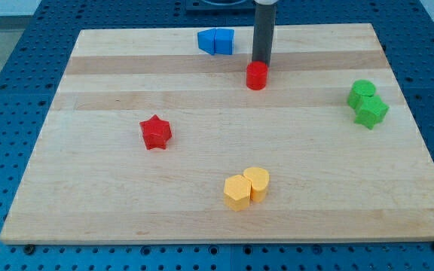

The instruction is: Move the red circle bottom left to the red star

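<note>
The red circle (256, 76) is a small red cylinder on the wooden board (89, 188), near the view's top centre. My tip (260, 62) rests just above it in the view, touching or nearly touching its far edge. The red star (155, 132) lies to the view's lower left of the circle, left of the board's middle, well apart from it.
Two blue blocks (215, 41) sit together at the view's top, left of the rod. A green circle (362, 92) and a green block (371, 111) touch at the right. Two yellow blocks (246, 187) sit together at the bottom centre.
</note>
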`<state>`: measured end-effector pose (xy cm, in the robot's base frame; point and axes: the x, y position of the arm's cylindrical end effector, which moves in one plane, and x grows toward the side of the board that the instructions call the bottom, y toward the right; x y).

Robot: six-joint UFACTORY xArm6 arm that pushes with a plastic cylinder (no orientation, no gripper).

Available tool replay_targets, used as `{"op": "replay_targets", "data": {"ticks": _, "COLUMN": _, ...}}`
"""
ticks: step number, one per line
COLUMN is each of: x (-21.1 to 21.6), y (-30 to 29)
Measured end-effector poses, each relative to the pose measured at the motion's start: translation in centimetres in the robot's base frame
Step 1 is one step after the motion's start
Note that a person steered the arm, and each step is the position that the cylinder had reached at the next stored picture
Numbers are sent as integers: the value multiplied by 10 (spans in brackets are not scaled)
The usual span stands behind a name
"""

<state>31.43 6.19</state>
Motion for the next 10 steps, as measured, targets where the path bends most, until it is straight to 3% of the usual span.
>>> {"op": "replay_targets", "data": {"ticks": 5, "x": 81, "y": 7}}
{"op": "replay_targets", "data": {"ticks": 7, "x": 125, "y": -21}}
{"op": "replay_targets", "data": {"ticks": 10, "x": 88, "y": -33}}
